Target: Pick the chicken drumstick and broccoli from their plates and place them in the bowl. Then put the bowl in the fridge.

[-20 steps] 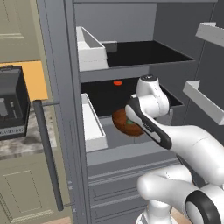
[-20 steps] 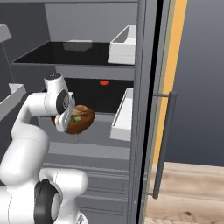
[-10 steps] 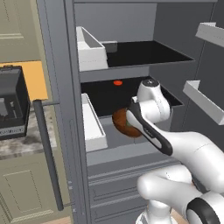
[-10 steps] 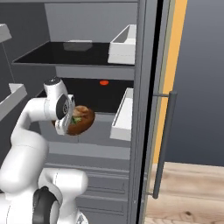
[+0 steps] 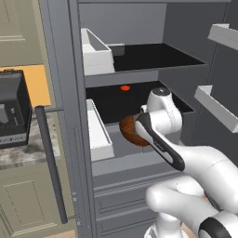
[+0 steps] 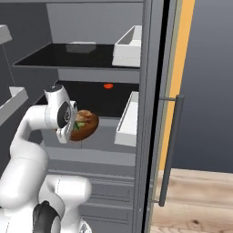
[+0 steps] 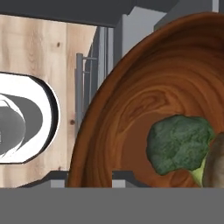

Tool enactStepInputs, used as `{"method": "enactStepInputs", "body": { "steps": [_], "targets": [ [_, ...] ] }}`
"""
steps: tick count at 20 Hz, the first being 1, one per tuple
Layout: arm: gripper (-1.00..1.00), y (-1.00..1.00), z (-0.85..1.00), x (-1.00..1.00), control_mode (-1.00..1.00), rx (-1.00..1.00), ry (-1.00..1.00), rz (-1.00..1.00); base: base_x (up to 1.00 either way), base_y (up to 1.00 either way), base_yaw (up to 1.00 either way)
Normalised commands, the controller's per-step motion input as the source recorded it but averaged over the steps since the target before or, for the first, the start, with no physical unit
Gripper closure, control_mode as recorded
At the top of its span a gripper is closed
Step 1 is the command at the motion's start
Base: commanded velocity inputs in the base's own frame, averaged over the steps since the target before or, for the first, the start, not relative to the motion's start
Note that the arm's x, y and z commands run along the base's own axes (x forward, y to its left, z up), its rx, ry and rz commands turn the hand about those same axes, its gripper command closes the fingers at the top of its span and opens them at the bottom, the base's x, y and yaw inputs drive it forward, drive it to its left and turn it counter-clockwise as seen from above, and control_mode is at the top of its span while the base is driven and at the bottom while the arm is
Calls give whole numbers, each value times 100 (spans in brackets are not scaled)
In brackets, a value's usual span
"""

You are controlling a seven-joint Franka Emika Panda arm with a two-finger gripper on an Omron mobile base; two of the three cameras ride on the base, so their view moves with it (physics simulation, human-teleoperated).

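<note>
My hand (image 6: 73, 129) grips the bowl (image 6: 84, 126) by its rim, tilted, at the front edge of the fridge's (image 5: 139, 60) lower dark shelf. The broccoli (image 7: 179, 143) lies inside it beside the chicken drumstick (image 7: 216, 162). White door bins (image 5: 96, 131) stand close to one side; no readable writing.

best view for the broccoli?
Hand view: the broccoli sits large and clear inside the bowl. The right base view shows just a green speck in the bowl; in the left base view I can't make it out.
</note>
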Motion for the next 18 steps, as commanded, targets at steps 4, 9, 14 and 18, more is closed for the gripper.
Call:
{"method": "enactStepInputs", "body": {
  "steps": [4, 9, 14, 18],
  "targets": [
    [100, 0, -2, -17, -100, 0, -4, 0, 0, 0, 0],
    [100, 0, 35, -44, -100, 3, -14, 0, 0, 0, 0],
    [100, -5, 51, -34, -100, 0, -8, 0, 0, 0, 0],
    [100, -9, 33, -10, -100, -2, -30, 0, 0, 0, 0]
  ]
}}
